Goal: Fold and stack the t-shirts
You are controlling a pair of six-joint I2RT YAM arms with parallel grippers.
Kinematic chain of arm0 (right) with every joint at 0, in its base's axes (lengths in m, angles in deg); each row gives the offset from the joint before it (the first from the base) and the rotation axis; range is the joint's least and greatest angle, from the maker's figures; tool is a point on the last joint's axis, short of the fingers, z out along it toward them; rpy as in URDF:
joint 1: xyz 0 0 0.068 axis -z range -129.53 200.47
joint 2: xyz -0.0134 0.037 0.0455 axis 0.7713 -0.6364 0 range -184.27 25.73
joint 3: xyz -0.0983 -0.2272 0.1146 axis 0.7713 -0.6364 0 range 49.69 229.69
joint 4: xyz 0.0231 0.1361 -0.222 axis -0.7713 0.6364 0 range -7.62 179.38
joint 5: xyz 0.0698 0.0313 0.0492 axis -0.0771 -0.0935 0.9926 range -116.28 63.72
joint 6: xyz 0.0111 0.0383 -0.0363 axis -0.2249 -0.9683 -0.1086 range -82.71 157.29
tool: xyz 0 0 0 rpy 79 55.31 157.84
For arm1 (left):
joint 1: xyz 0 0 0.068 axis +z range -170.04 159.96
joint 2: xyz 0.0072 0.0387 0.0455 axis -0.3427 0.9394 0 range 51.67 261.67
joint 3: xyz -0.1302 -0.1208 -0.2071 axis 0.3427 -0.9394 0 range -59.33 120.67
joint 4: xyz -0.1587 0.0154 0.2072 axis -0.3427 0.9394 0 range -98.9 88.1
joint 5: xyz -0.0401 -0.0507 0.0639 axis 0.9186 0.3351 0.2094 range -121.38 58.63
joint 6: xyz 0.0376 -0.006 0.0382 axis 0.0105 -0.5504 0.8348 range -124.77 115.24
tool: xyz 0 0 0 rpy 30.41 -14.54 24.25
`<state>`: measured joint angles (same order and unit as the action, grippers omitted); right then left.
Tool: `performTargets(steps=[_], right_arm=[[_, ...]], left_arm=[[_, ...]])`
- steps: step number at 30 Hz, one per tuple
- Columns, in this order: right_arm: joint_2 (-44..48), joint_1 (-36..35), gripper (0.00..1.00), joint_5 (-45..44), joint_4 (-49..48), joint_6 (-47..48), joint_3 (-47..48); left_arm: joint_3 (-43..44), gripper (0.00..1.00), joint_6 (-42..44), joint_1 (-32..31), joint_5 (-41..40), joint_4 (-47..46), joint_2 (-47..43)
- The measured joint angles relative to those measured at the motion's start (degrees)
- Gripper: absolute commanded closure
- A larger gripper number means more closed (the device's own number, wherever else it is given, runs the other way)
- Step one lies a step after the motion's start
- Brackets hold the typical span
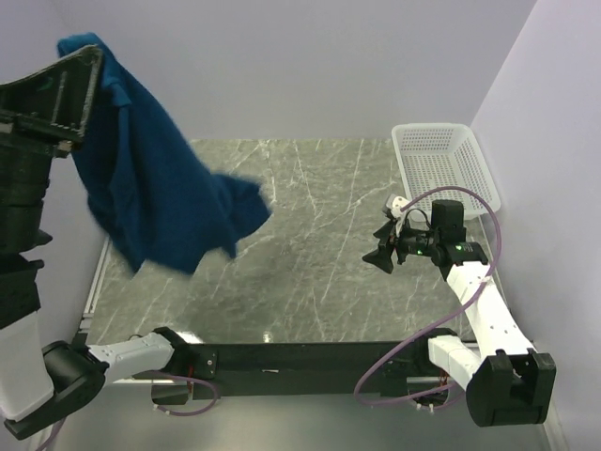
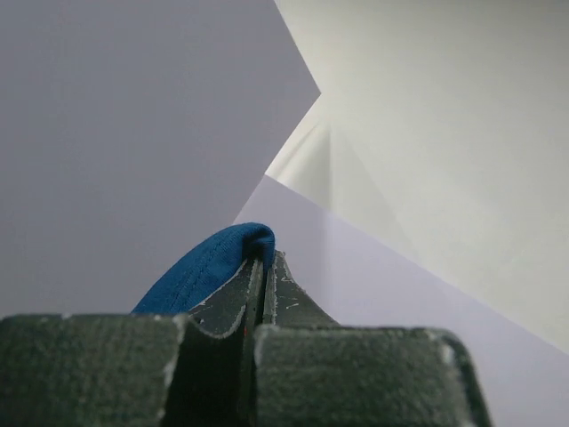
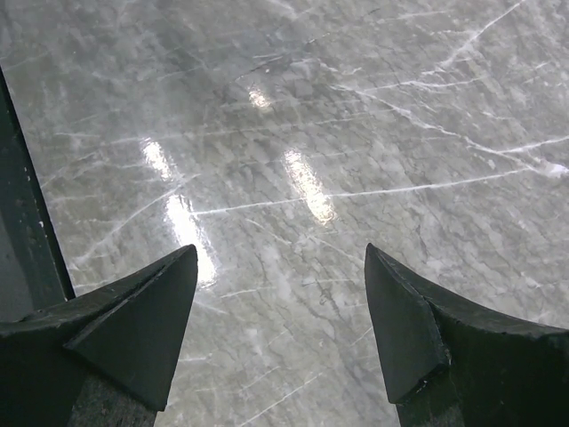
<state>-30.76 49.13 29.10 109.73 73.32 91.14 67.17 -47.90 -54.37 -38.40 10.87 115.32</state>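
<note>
Left claw (image 2: pixel 264 267) is pinching shut on a rolled edge of the shirt (image 1: pixel 150 188) and holding it raised high at the table's (image 1: pixel 329 235) left side. The shirt is hanging bunched and crumpled below the jaws, one flap trailing out toward table centre; whether its lowest part is touching the table I cannot tell. No print is showing. Right claw (image 1: pixel 383 242) is hovering with jaws spread wide and nothing between them, low over bare marble on the right, well apart from the shirt and near the white basket (image 1: pixel 441 155). Progress is looking early: the shirt is only getting lifted, not spread flat, and no fold is showing. Spreading, folding and stacking are all remaining, and no other folded shirt is showing on the table.
</note>
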Motion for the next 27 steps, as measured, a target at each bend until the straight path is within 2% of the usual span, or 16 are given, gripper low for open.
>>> performTargets(steps=[4,12,18,19,20,21,23,27], right_arm=[[0.0,0.1,0.18,-0.1,0.0,0.0,0.0],[-1.6,0.2,0.19,-0.3,0.4,0.1,0.0],[-1.9,0.3,0.19,-0.9,0.6,0.1,0.0],[-1.9,0.4,0.19,-1.4,0.5,0.0,0.0],[-1.7,0.5,0.19,-1.8,0.4,0.0,0.0],[-1.6,0.6,0.19,-2.3,0.2,-0.2,0.0],[-1.3,0.7,0.19,-3.2,-0.3,-0.5,0.0],[-0.9,0.7,0.19,-3.8,-0.9,-0.7,0.0]], left_arm=[[-1.4,0.99,0.0,0.0,0.2,1.5,1.4],[-10.8,0.99,-1.0,0.0,2.0,3.2,5.4],[-25.5,0.99,-7.1,0.0,10.3,-1.8,13.3],[-28.1,0.93,-7.4,0.0,11.6,-3.3,16.5],[-29.8,0.82,-7.2,0.0,12.5,-4.3,20.1],[-30.2,0.56,-6.6,0.2,13.4,-4.7,24.8],[-28.3,0.33,-4.8,0.6,14.8,-4.5,36.9],[-15.0,0.19,1.7,0.8,11.6,5.8,57.0]])
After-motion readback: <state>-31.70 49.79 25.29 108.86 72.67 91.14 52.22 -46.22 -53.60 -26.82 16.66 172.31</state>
